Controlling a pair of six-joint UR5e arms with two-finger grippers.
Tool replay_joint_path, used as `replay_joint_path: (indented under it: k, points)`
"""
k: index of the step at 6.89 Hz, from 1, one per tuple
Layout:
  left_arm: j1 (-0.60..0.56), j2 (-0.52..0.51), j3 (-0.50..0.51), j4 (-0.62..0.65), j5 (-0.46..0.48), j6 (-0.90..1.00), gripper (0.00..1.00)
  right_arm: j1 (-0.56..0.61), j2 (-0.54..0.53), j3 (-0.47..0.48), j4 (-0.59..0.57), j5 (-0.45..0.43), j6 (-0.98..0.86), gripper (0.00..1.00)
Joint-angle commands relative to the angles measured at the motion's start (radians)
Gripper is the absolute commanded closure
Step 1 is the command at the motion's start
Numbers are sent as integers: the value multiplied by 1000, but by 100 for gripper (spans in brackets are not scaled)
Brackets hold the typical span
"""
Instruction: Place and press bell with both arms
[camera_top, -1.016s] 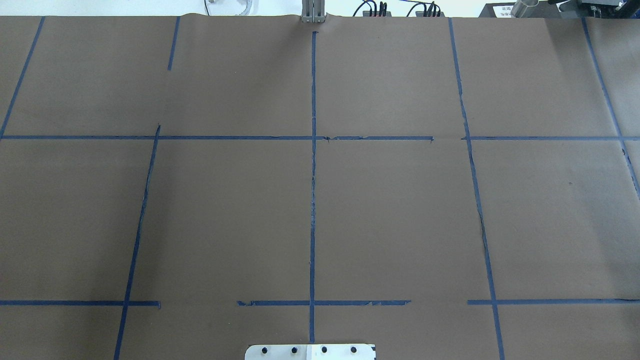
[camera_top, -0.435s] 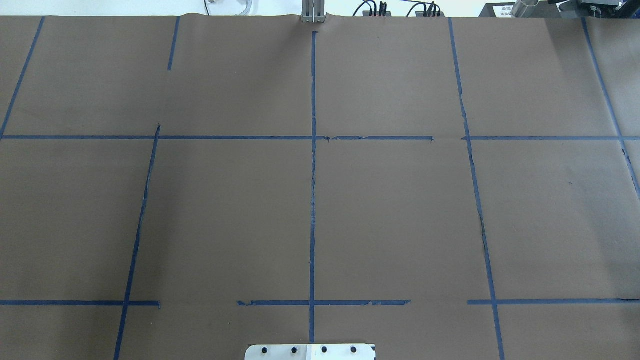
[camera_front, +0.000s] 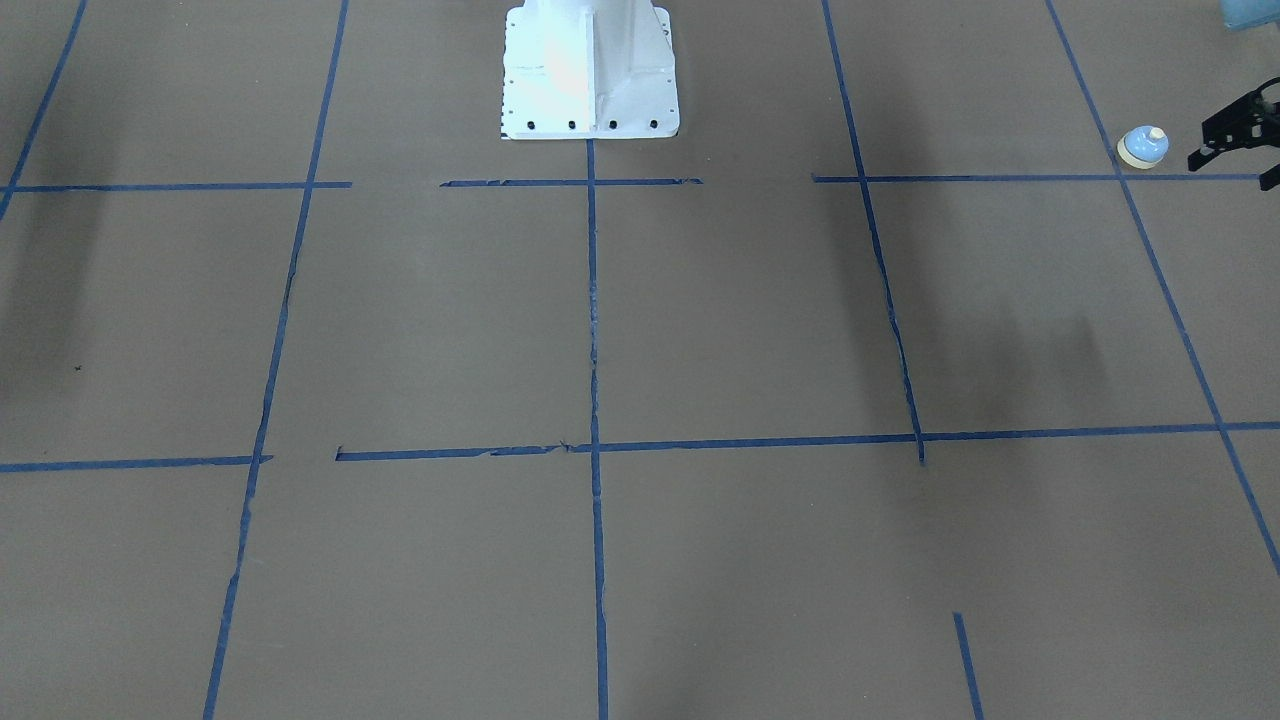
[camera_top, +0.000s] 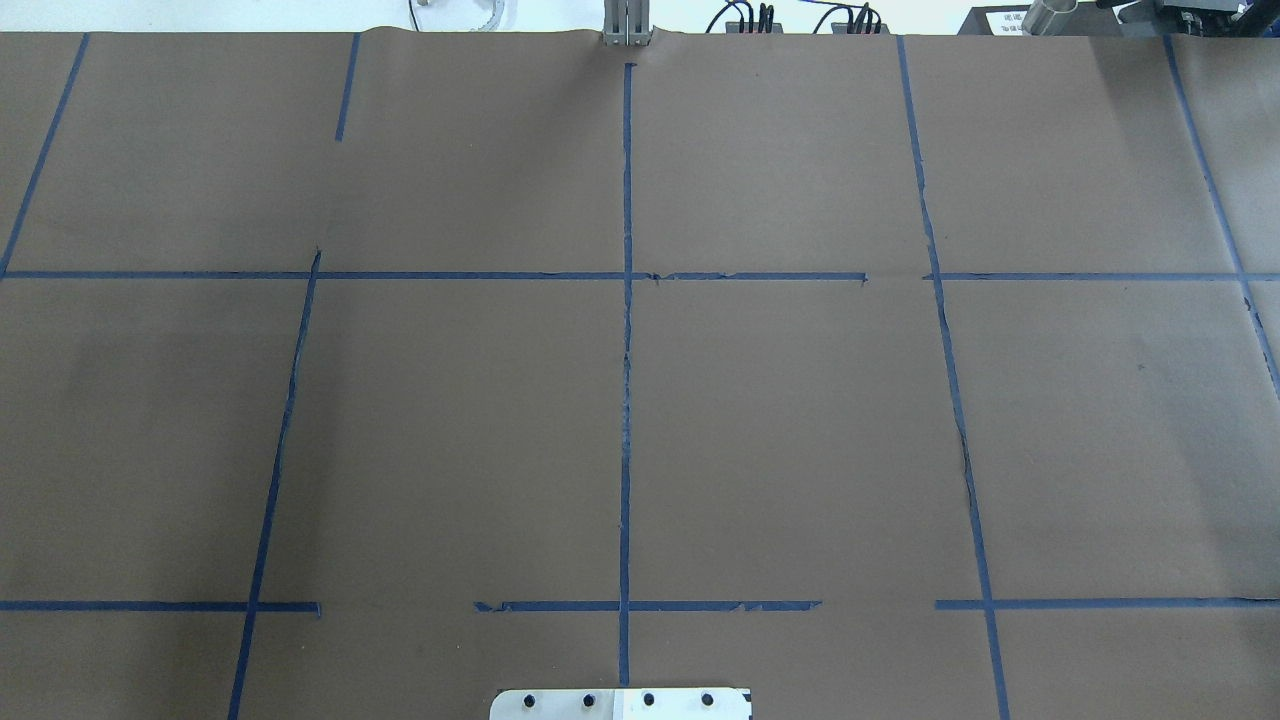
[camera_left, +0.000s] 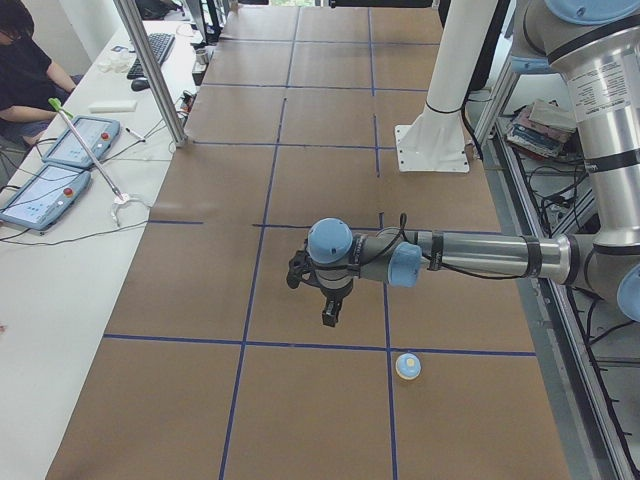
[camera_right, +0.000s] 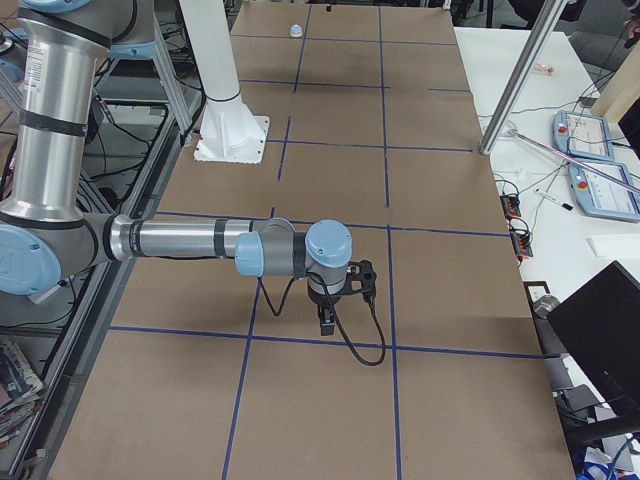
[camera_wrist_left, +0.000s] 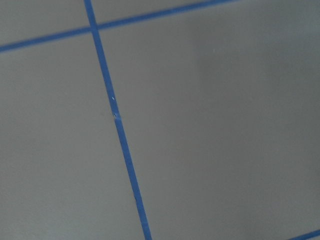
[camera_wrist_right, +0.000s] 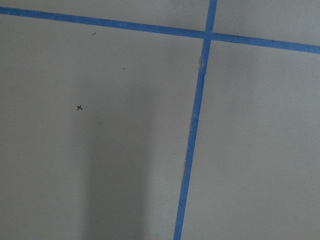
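Bell (camera_front: 1143, 147), smooth blue dome on cream ring, rests on brown paper (camera_front: 740, 320); left tool (camera_left: 312, 297) apart, right tool (camera_right: 345, 298) unclear.

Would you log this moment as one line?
bell: on table, ungrasped | left end effector: open, near bell | right end effector: unclear

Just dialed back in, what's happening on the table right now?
Nothing is held yet. The bell stands on the table at the robot's left end. The left gripper hovers beside it, apparently open and not touching. The right gripper hangs over the opposite end, far from the bell; its state can't be judged.
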Motion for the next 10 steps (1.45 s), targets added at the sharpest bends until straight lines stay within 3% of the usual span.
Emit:
replay_joint_path:
  k: [1, 2, 3, 5, 7, 10]
  points:
    - [154, 126, 19, -170, 98, -120, 0, 0, 0, 4, 0, 0, -1, 0]
    - [201, 154, 31, -174, 136, -125, 0, 0, 0, 5, 0, 2, -1, 0]
    - [282, 157, 69, -204, 238, -177, 0, 0, 0, 10, 0, 0, -1, 0]
    - [387, 157, 238, -444, 239, -267, 0, 0, 0, 10, 0, 0, -2, 0]
    - [446, 157, 238, -467, 178, -312, 0, 0, 0, 10, 0, 0, -2, 0]
    - [493, 191, 245, -465, 175, -309, 0, 0, 0, 12, 0, -2, -4, 0]
